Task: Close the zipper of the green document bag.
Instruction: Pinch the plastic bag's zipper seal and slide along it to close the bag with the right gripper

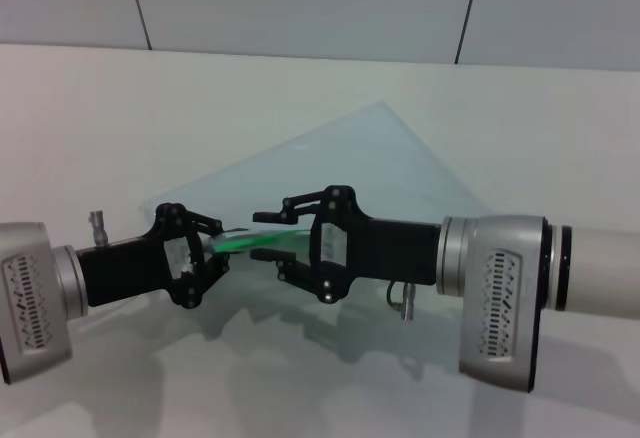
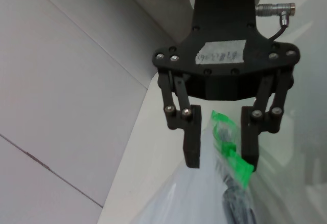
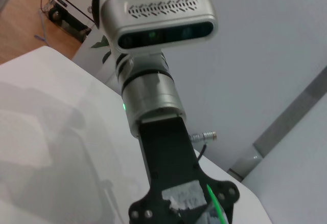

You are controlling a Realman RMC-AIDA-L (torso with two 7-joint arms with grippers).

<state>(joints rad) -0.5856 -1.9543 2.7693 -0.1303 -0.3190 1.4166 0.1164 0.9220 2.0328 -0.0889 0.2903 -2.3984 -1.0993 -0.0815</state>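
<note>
White table [image 1: 300,98] under grey wall panels, head view: green document bag [image 1: 380,158] lying flat, zipper [image 1: 240,242] running between left gripper [image 1: 205,248], pinching its end, and open right gripper [image 1: 268,233]; left wrist view: open fingers [image 2: 193,142] bracketing strip; right wrist view: left gripper facing along strip.

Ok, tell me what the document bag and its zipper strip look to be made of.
The green document bag looks like thin, flexible clear plastic with a pale blue tint: the table shows through it, and it bends where it is lifted. The zipper looks like bright green, slightly translucent moulded plastic, probably stiffer than the sheet. The left pincer holds the strip; the right pincer is open around it.
</note>
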